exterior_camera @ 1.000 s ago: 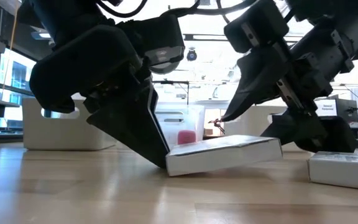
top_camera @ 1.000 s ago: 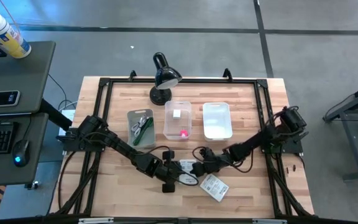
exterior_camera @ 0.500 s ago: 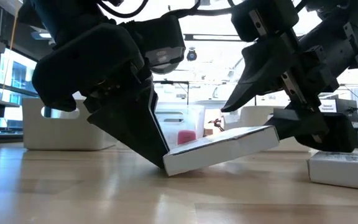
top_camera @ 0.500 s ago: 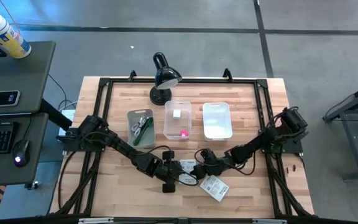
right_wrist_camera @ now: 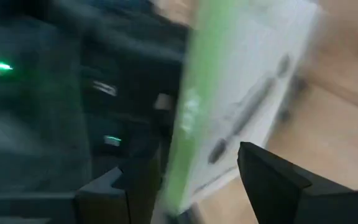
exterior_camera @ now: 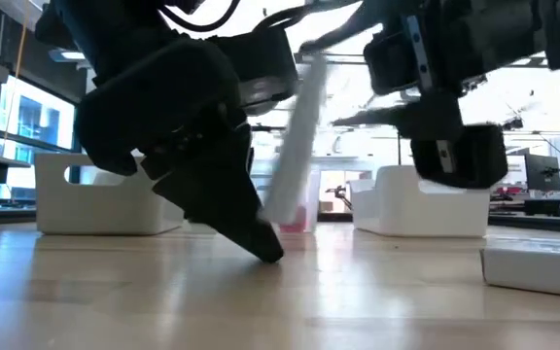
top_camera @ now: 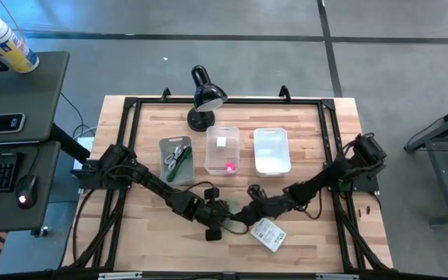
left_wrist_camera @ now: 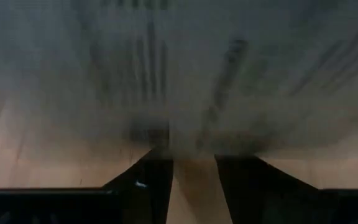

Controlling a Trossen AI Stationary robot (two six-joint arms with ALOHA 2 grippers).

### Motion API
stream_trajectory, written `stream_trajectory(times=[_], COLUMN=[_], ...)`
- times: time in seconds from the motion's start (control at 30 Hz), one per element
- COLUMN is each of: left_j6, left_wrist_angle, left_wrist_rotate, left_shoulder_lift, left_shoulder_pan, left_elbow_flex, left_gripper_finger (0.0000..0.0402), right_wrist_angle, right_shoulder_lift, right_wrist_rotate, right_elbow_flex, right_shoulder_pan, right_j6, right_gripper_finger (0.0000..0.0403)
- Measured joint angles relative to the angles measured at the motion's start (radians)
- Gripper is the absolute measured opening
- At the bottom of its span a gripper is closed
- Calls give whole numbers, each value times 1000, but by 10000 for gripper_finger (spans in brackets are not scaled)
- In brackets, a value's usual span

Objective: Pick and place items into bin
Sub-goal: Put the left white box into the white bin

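I am tipping the white packet (exterior_camera: 295, 136) upright: right gripper (top_camera: 243, 218) part open at it, left gripper (top_camera: 211, 222) bracing, mostly shut. Steep tilt risks slippage.

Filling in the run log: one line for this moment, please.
left gripper: tips on table, bracing packet | right gripper: tipping packet up on edge | second packet: flat on table | bins: behind

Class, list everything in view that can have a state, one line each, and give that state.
left gripper: mostly shut, tips down on the table
right gripper: part open at the raised packet
raised packet: standing steeply on edge between both grippers
second packet: lying flat, untouched
grey bin: holds cords and a green stick
clear bin: holds a white block and a pink cube
white bin: empty
desk lamp: upright
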Motion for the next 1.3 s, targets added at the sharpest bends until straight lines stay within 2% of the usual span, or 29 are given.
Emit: stream_trajectory(times=[0.1, 0.4, 0.83, 1.3], left_j6=[-1, 5, 53, 113], left_wrist_angle=[9, 14, 96, 41], left_wrist_rotate=[-6, -23, -37, -80], left_shoulder_lift=[2, 3, -3, -93], left_shoulder_pan=[0, -1, -1, -1], left_elbow_flex=[0, -1, -3, -3], left_gripper_finger=[113, 113, 113, 113], right_wrist_angle=[47, -189, -232, -200], right_shoulder_lift=[2, -11, -12, -23], right_wrist_rotate=[0, -25, 1, -4], right_elbow_flex=[-5, -12, -12, -13], right_shoulder_pan=[0, 8, 23, 52], right_j6=[-35, 98, 124, 120], right_gripper_finger=[203, 196, 166, 187])
